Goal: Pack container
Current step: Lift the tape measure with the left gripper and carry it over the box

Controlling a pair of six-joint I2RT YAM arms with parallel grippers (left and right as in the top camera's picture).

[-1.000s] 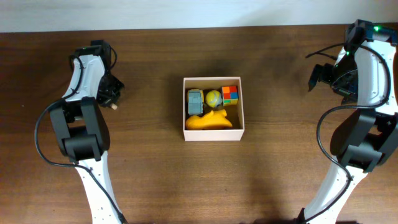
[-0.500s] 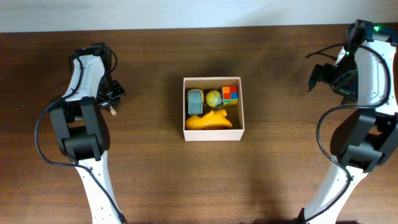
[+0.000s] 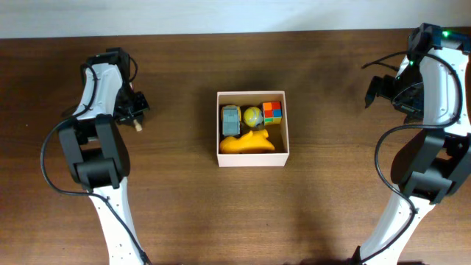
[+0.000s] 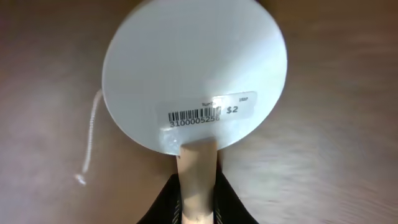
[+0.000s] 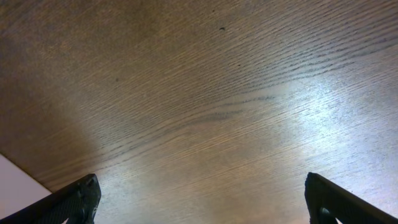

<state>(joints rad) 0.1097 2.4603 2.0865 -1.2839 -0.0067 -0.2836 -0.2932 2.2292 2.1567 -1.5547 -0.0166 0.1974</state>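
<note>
While the left gripper (image 4: 198, 208) hangs over the brown wooden surface (image 3: 338, 191), its jaws are clamped on the pale wooden handle (image 4: 198, 177) of a round white paddle (image 4: 194, 62), with one black finger pressed to each side of the handle. Ahead of those jaws the paddle's disc faces the wrist camera. A barcode sticker (image 4: 205, 112) marked $2 sits just beyond the point where the handle meets the disc. A thin white string (image 4: 92, 134) trails from the disc's edge, to the left of the jaws. Whether the paddle touches the surface cannot be told.

Well to the right of these jaws, between the two arms, the container (image 3: 252, 161) rests on the surface, apart from both grippers. Inside it lie a grey-blue toy car (image 3: 231, 120), a yellow-green ball (image 3: 252, 115) just beside the car, a multicoloured cube (image 3: 272, 112) in the far right corner, and a yellow toy (image 3: 249, 143) along the near wall.

Farther right, well away from the container, the right gripper (image 5: 208, 202) has its jaws spread wide apart. Its dark fingers (image 5: 79, 200) show only at the lower corners of the wrist view, and only bare wood grain lies between and ahead of them.
</note>
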